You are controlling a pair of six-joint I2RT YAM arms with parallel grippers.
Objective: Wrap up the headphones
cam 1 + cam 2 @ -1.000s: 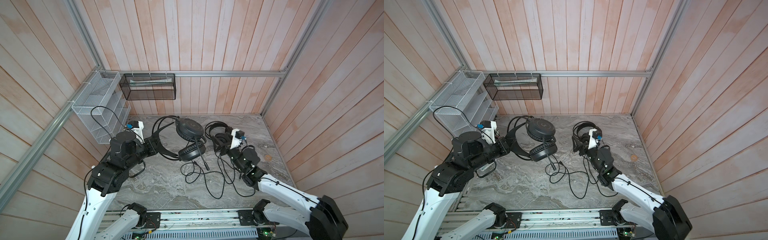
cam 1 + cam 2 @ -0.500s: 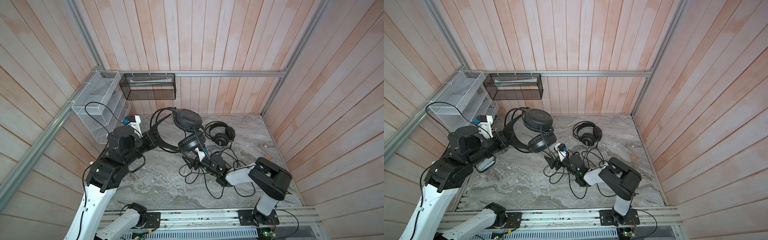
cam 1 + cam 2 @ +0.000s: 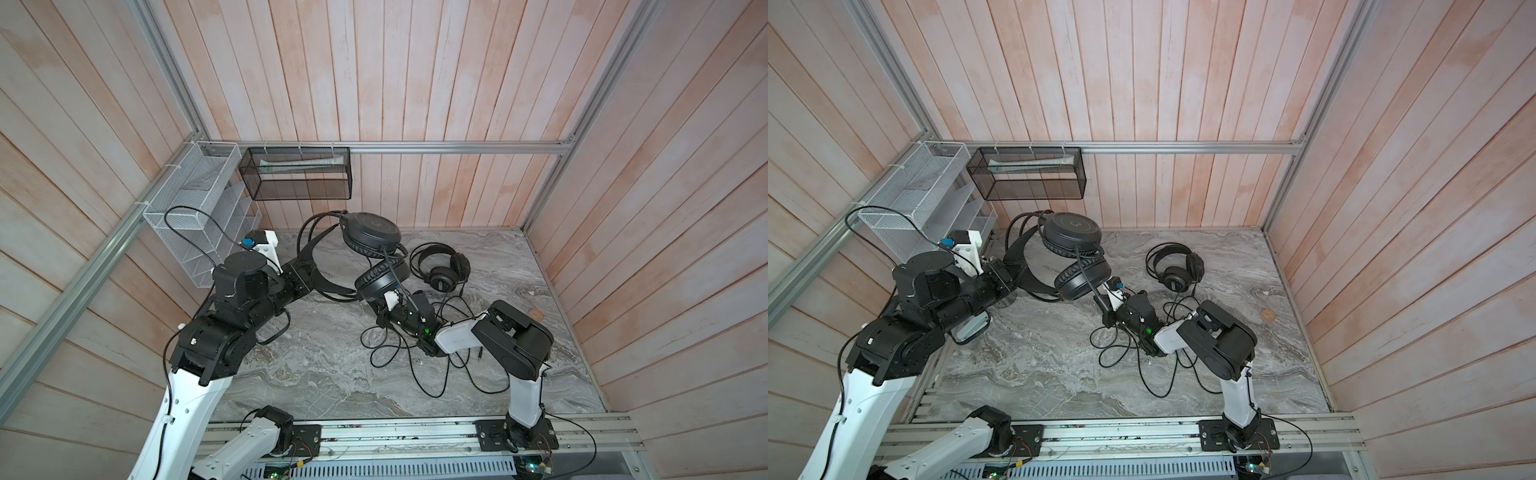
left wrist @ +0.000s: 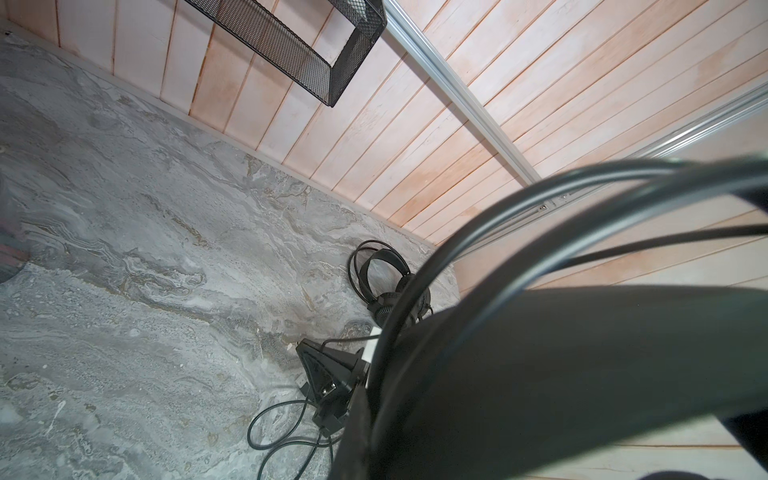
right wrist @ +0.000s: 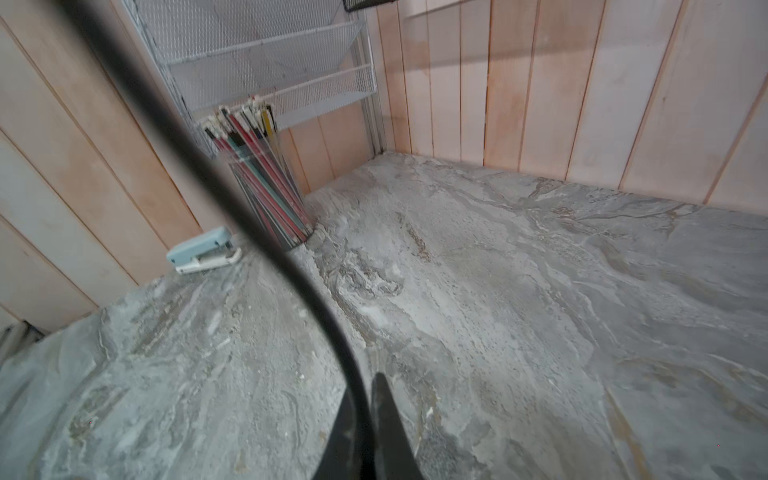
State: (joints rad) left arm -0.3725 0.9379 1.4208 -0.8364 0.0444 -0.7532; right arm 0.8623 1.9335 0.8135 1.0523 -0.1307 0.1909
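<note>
My left gripper [image 3: 304,271] is shut on the headband [image 3: 314,252] of the smooth-cupped headphones, holding them above the table. Their two cups [image 3: 371,232] hang to the right of it, and their headband fills the near part of the left wrist view. Just below the lower cup [image 3: 1082,279], my right gripper [image 3: 381,308] is shut on this headset's thin black cable [image 5: 249,224], which runs between its fingertips [image 5: 384,395]. The grille-backed headphones [image 3: 443,267] lie on the table at the back right. Loose cable loops [image 3: 415,361] sprawl on the marble under my right arm.
A white mesh rack [image 3: 195,216] and a black mesh basket [image 3: 299,178] hang on the back-left walls. A clear cup of pencils [image 5: 266,195] and a pale blue stapler [image 5: 203,251] stand by the left wall. A small brown ring [image 3: 536,314] lies at the right.
My right gripper swung left from beside the grille-backed headphones to under the lifted headset and shut on its cable. My left arm raised that headset a little.
</note>
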